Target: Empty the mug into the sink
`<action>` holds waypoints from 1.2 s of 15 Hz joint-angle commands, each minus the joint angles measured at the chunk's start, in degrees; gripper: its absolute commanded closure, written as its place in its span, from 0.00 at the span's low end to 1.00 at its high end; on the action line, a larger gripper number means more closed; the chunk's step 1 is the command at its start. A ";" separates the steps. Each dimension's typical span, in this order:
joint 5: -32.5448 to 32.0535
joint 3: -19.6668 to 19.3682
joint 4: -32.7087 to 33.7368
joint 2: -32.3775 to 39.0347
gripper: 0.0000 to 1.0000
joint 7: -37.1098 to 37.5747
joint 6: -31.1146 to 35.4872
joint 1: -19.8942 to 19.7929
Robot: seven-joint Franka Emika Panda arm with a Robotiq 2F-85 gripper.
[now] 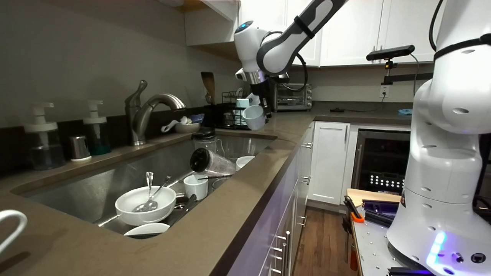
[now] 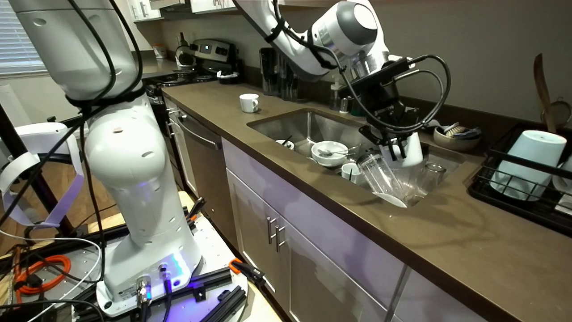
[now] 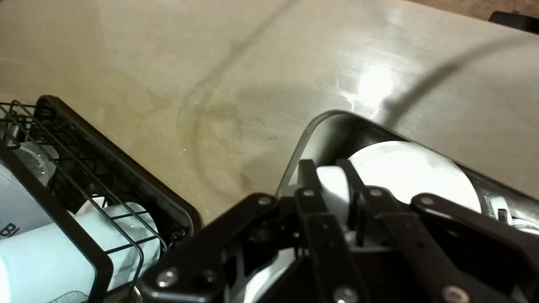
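My gripper (image 3: 327,165) is shut on the handle of a white mug (image 1: 254,117); the handle (image 3: 334,181) shows between the two fingers in the wrist view. In an exterior view the mug (image 2: 413,152) hangs tilted from the fingers, above the end of the sink near the dish rack. What is inside the mug cannot be made out. The grey steel sink (image 1: 96,197) with its curved chrome faucet (image 1: 144,115) lies below, and a corner of its rim (image 3: 313,126) shows under the gripper in the wrist view.
Inside the sink are a white bowl (image 1: 144,209), a white cup (image 1: 195,188) and a tilted clear container (image 2: 380,174). A black wire rack (image 2: 514,179) with a pale blue cup (image 2: 529,161) stands beside it. Another white mug (image 2: 249,103) sits on the counter.
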 commanded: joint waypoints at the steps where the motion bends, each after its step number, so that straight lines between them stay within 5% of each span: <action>1: 4.17 -0.76 2.58 1.30 0.96 -3.62 1.48 -1.94; 13: 19.04 -4.40 6.13 6.46 0.96 -10.58 7.46 -6.68; 14: 16.13 -3.74 4.47 5.14 0.84 -7.35 5.54 -6.01; 18: 17.41 -4.08 4.92 6.15 0.84 -8.33 6.51 -6.66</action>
